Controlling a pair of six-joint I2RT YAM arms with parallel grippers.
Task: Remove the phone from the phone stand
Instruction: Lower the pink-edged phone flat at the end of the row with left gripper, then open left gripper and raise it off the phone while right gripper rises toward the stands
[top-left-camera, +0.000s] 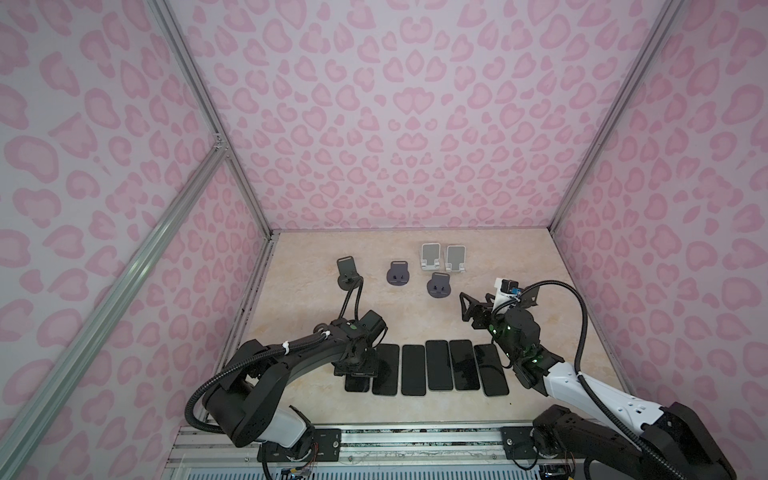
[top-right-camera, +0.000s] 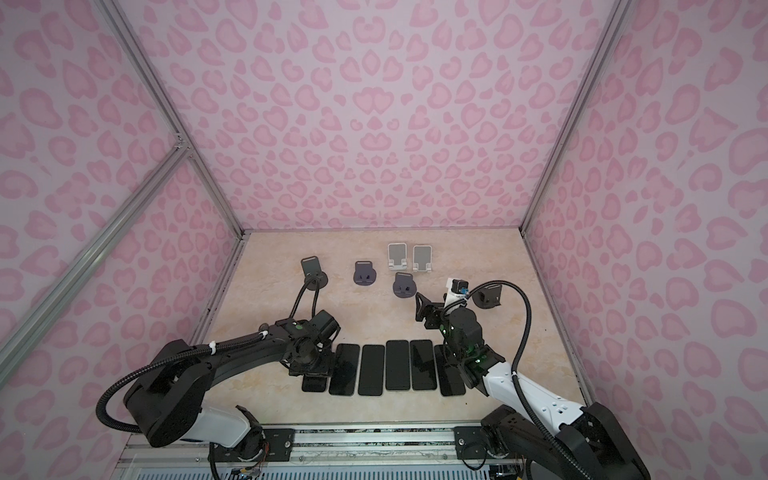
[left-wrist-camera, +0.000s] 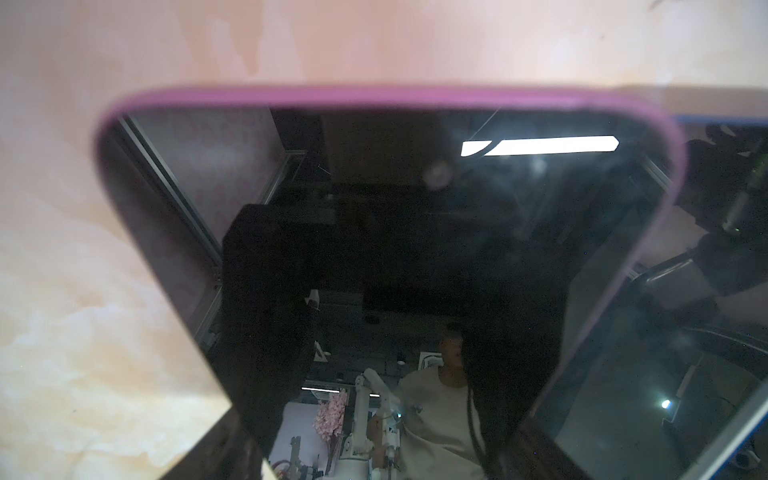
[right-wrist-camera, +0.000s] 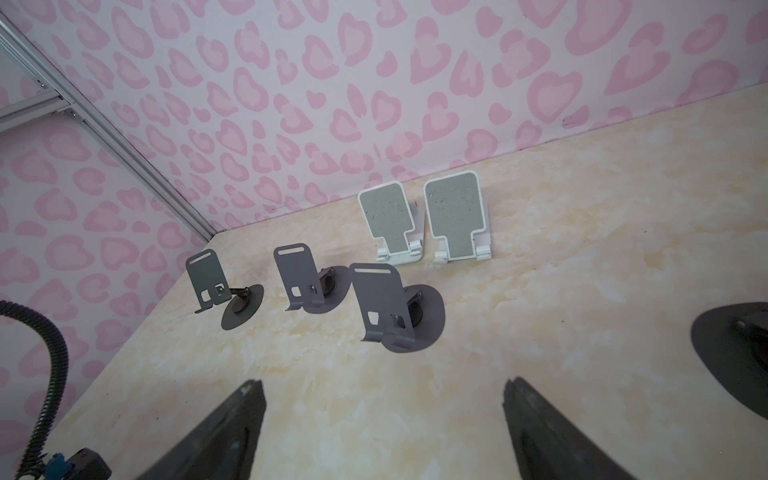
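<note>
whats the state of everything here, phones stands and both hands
phone row: six, face up, screens dark
pink-cased phone: leftmost, under left hand
phone stands: six, all empty
left hand: closed on pink-cased phone
right hand: open, empty

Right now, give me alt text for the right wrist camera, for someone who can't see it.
The open right hand hovers over a marbled table, facing three dark grey phone stands and two white stands, all empty, near a pink patterned wall. Another dark stand base shows at the edge.
</note>
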